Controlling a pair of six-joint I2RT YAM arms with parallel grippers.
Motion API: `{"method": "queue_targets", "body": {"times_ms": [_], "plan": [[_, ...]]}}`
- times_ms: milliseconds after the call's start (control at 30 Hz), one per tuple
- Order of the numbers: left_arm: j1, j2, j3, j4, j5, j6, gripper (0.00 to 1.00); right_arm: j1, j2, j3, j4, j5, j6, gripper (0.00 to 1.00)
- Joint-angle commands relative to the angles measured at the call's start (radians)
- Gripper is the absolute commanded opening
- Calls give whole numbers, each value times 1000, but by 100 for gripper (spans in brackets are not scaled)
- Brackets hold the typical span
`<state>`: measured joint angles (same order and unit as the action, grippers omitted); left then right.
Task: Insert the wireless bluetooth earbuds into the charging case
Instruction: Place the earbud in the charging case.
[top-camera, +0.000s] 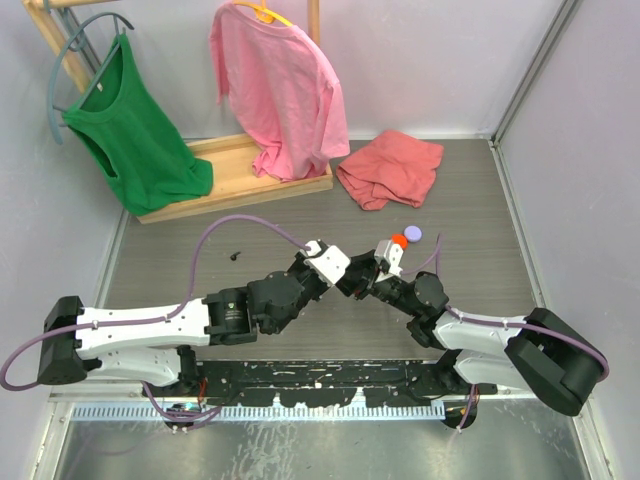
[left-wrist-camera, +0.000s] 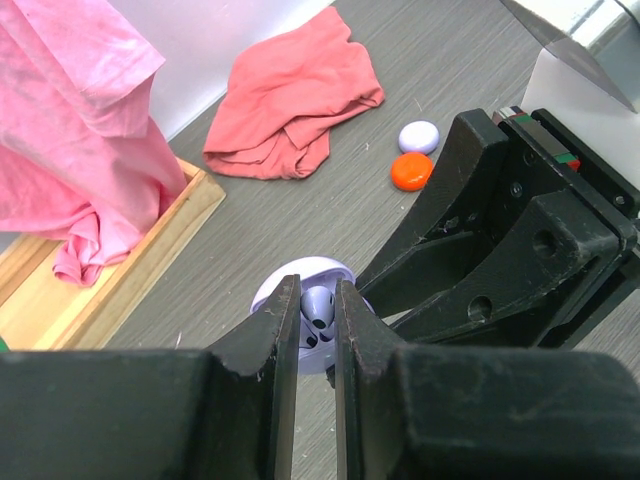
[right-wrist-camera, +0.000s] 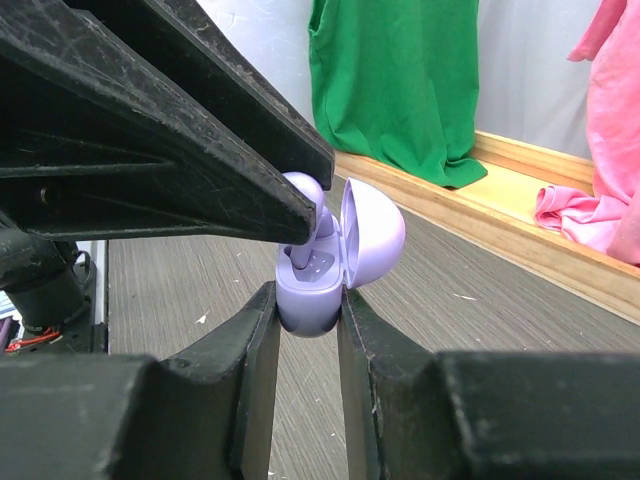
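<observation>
My right gripper (right-wrist-camera: 307, 297) is shut on the base of an open lavender charging case (right-wrist-camera: 312, 290), held above the table with its lid (right-wrist-camera: 372, 235) tipped up. My left gripper (left-wrist-camera: 318, 293) is shut on a lavender earbud (left-wrist-camera: 318, 306) and holds it down in the case's opening (left-wrist-camera: 318, 355). The earbud (right-wrist-camera: 305, 190) shows in the right wrist view under the left fingers (right-wrist-camera: 180, 130). In the top view both grippers, left (top-camera: 350, 274) and right (top-camera: 373, 272), meet at mid-table. A tiny black object (top-camera: 236, 254) lies on the table to the left.
A red-orange disc (top-camera: 398, 240) and a lavender disc (top-camera: 413, 234) lie just beyond the grippers. A crumpled red cloth (top-camera: 390, 168) lies further back. A wooden rack base (top-camera: 230, 180) with a green shirt (top-camera: 135, 130) and a pink shirt (top-camera: 280, 90) stands at the back left.
</observation>
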<state>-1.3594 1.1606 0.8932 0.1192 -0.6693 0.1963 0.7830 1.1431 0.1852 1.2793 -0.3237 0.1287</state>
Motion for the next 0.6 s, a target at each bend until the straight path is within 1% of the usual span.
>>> {"method": "queue_targets", "body": {"times_ms": [0,167,400,567], "plan": [[-10,-28,-2,-1,-9,-36,17,0,-16,10,112,20,-1,1],[-10,-35,-3,-10,6,-54,21,0,-14,9,114,16,-1,1],[-10,-31,5,-13,14,-69,25,0,-11,11,115,14,-2,1],[-10,-18,25,-22,-4,-93,31,-1,-9,11,114,12,-3,1]]}}
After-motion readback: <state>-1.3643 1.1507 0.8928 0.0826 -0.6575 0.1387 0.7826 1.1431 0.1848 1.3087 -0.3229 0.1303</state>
